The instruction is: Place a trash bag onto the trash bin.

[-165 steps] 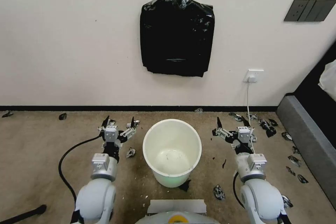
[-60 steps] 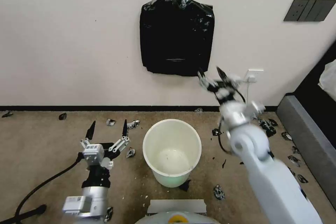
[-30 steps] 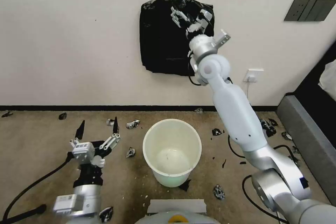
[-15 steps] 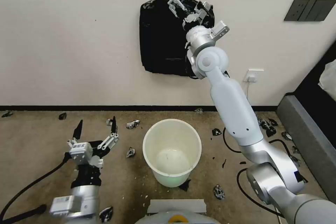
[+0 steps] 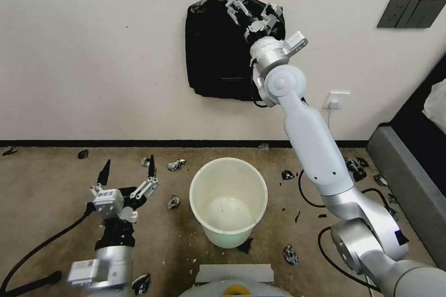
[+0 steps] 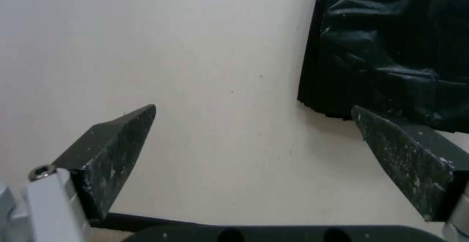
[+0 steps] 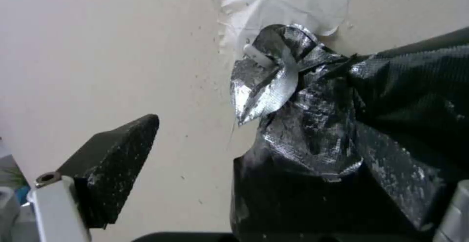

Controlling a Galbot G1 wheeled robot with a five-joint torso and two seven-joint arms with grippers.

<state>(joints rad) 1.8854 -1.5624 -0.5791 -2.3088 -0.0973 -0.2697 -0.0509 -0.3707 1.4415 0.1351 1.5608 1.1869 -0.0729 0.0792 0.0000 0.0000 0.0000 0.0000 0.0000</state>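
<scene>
A flat, vest-shaped bundle of black bags (image 5: 218,51) hangs from a hook on the wall; a single loose trash bag is out of view. My right gripper (image 5: 250,3) is raised to the bundle's top and is open. In the right wrist view the crumpled, silvery neck of the bundle (image 7: 293,99) lies between its spread fingers, right gripper (image 7: 256,123), with one finger against the black plastic. The cream-white trash bin (image 5: 253,185) stands upright and open on the carpet below. My left gripper (image 5: 129,161) hovers open to the left of the bin, pointing at the wall; left gripper (image 6: 253,108) holds nothing.
Small black scraps (image 5: 357,167) litter the carpet around the bin, mostly to the right. A wall socket (image 5: 335,100) with a white cable sits right of the bundle. A grey furniture edge (image 5: 409,185) bounds the right side. A black cable (image 5: 37,250) trails at the left.
My right arm has swung up from beside the bin to the top of the hanging bundle, settling there over the last half second. My left gripper drew back and leftward, still open.
</scene>
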